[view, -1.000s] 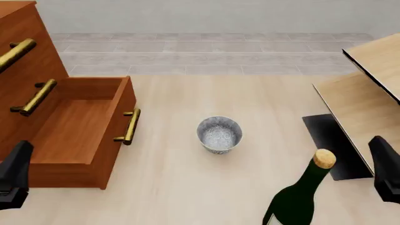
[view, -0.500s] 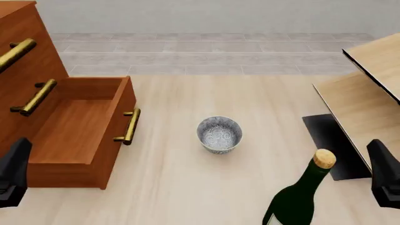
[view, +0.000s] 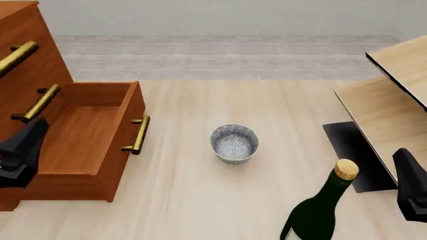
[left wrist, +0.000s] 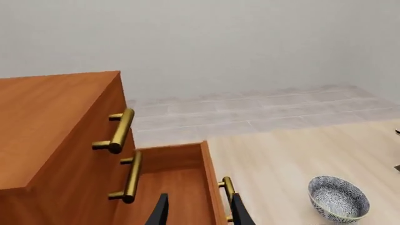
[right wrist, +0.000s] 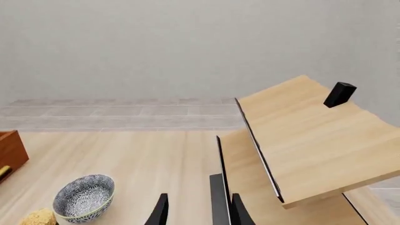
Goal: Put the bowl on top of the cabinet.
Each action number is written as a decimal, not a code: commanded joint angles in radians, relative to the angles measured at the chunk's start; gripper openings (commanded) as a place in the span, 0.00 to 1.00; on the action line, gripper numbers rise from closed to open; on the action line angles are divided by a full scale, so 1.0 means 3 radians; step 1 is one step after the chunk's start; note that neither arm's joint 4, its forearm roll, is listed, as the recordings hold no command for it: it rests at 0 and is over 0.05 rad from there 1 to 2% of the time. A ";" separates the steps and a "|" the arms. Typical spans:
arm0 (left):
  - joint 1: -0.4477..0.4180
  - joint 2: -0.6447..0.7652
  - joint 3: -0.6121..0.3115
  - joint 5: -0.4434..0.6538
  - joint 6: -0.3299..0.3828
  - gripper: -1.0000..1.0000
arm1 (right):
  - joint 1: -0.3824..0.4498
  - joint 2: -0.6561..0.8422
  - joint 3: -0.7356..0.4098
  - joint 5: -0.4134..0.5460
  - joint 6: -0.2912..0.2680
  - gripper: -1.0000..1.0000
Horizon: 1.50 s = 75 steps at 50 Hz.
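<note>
Change: our left gripper point(view: 23, 152) has risen and moved forward since half a second ago, from the bottom left corner to over the near edge of the open drawer point(view: 80, 142); our right gripper point(view: 413, 192) has barely shifted.
Left claw: in the left wrist view we see two dark fingertips point(left wrist: 159, 213) held apart with nothing between them, over the drawer.
Right claw: in the right wrist view its fingertips point(right wrist: 161, 212) also stand apart and hold nothing.
Bowl: the bowl point(view: 234, 143) stands upright on the table point(view: 200, 200), near the middle, well apart from both of our grippers.
Cabinet: the cabinet point(view: 27, 65) is at the left, its lowest drawer pulled out, brass handles point(view: 137, 135) on the fronts; the bowl is beside it on the table, not touching it.
Bottle: a dark green bottle point(view: 320, 207) with a cork stands at the near right, between the bowl and our right gripper.
Pale structure: a light-wood structure point(view: 390, 95) with black edges is at the far right.
</note>
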 commanded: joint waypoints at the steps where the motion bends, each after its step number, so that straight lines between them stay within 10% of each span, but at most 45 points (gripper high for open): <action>1: -0.0343 0.0642 -0.0467 -0.0024 0.0073 1.00 | -0.0009 -0.0003 0.0000 -0.0006 0.0016 1.00; 28: -0.0959 0.2268 -0.1835 0.0655 -0.0346 1.00 | -0.0023 -0.0001 0.0001 -0.0005 0.0014 1.00; 75: -0.1300 0.3693 -0.2346 0.0466 -0.0588 1.00 | -0.0033 -0.0007 -0.0006 -0.0027 0.0038 1.00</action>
